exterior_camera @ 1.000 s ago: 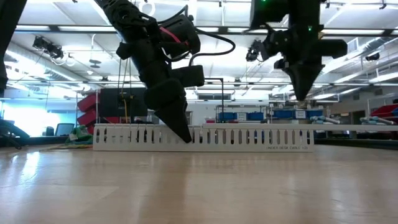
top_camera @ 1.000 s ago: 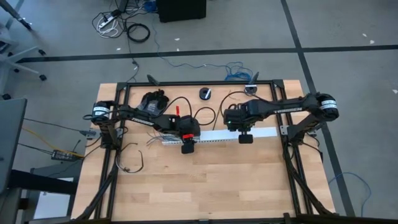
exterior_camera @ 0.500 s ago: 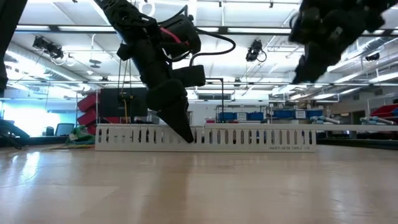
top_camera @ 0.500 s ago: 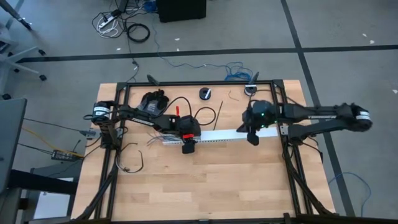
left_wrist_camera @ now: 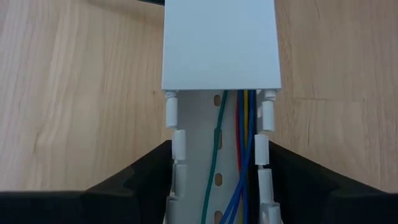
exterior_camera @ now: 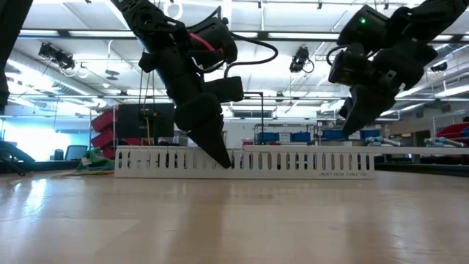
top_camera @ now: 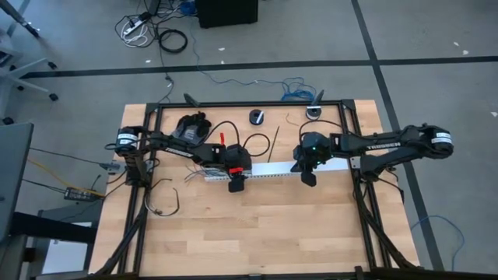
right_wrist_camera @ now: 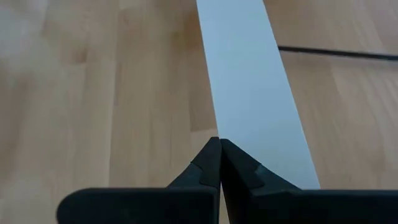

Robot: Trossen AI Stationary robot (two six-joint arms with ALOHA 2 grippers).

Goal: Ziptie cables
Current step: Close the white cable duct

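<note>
A white slotted duct [top_camera: 272,171] lies flat along the middle of the table. A white lid [left_wrist_camera: 219,43] covers its right part. The cables [left_wrist_camera: 239,155], thin green, red, yellow and blue wires, run inside the open channel, and a loose bundle [top_camera: 192,176] leaves the duct's left end. My left gripper [top_camera: 233,180] straddles the open stretch just left of the lid's end. My right gripper [exterior_camera: 344,132] is shut and hangs slanted above the lid [right_wrist_camera: 249,81] further right, clear of it. My left gripper has one finger [left_wrist_camera: 140,183] outside each slotted side wall [left_wrist_camera: 176,149] of the duct, pinching the duct across its width just short of the lid's end. The fingers slant down from the table's left. The duct stays flat on the table.
A thin black strip [top_camera: 274,144] lies behind the duct. A black glove-like lump [top_camera: 192,124] and two small round parts [top_camera: 257,117] sit at the far edge. Loose black wire [top_camera: 165,204] lies near the left frame rail. Bare wood [top_camera: 257,233] fills the near half.
My right gripper has tipped from pointing straight down to a slant. It swung out toward the table's right, then came back and sank closer to the duct's lid. My left gripper has kept its place on the duct.
</note>
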